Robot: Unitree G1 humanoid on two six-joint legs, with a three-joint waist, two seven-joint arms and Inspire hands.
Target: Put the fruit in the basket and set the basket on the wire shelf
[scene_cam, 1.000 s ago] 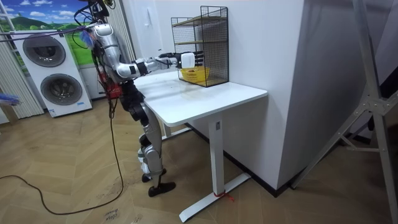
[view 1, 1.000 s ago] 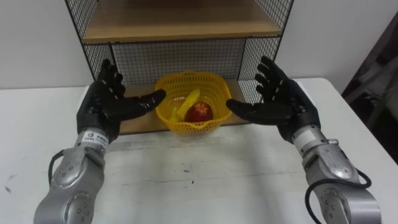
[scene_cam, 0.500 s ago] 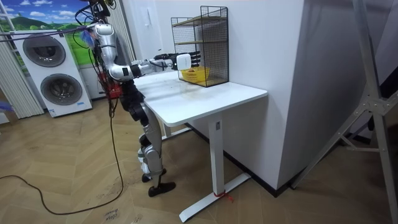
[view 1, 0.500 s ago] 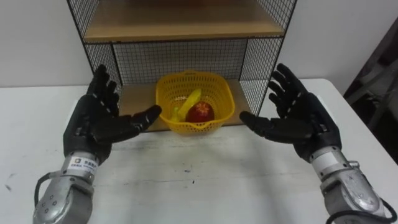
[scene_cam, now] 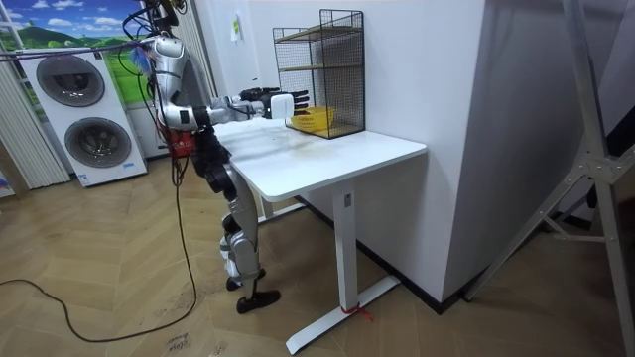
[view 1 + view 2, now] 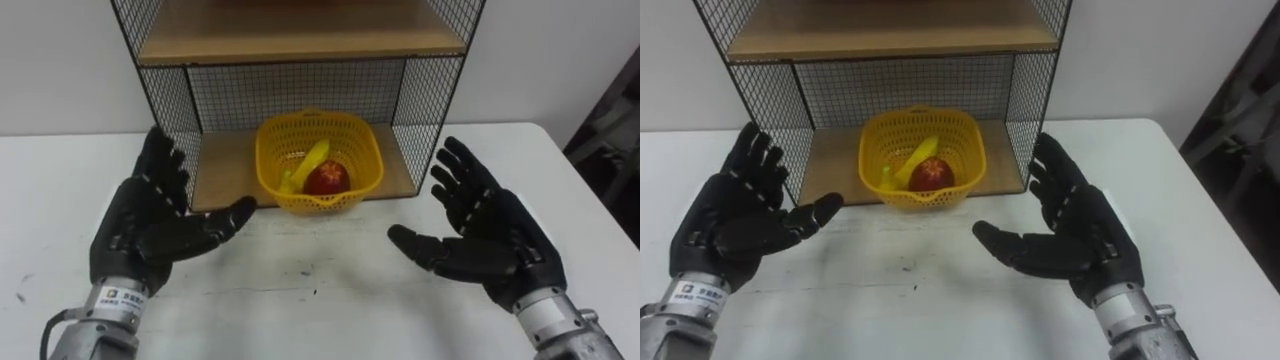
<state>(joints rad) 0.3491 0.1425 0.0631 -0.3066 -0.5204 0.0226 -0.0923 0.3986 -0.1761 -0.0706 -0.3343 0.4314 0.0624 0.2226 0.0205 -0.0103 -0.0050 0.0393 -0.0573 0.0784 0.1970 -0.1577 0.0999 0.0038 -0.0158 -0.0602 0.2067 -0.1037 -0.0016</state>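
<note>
A yellow mesh basket (image 6: 319, 160) (image 6: 923, 151) rests on the lower wooden board of the black wire shelf (image 6: 290, 45) (image 5: 322, 69). Inside it lie a red apple (image 6: 326, 178) (image 6: 931, 175) and a banana (image 6: 303, 166) (image 6: 908, 160). My left hand (image 6: 152, 226) (image 6: 732, 221) hovers open over the white table (image 6: 300, 300), to the left of and nearer than the basket. On the other side my right hand (image 6: 490, 243) (image 6: 1075, 236) is open too, palm turned inward. Neither hand touches the basket.
The shelf's upper wooden board (image 6: 285, 30) spans above the basket. Wire side walls (image 6: 425, 100) flank the lower opening. In the room view I stand at the table's long side, with washing machines (image 5: 79, 119) behind and a cable on the floor.
Both hands have drawn back from the basket's sides toward me and spread apart. The basket stays on the lower shelf board.
</note>
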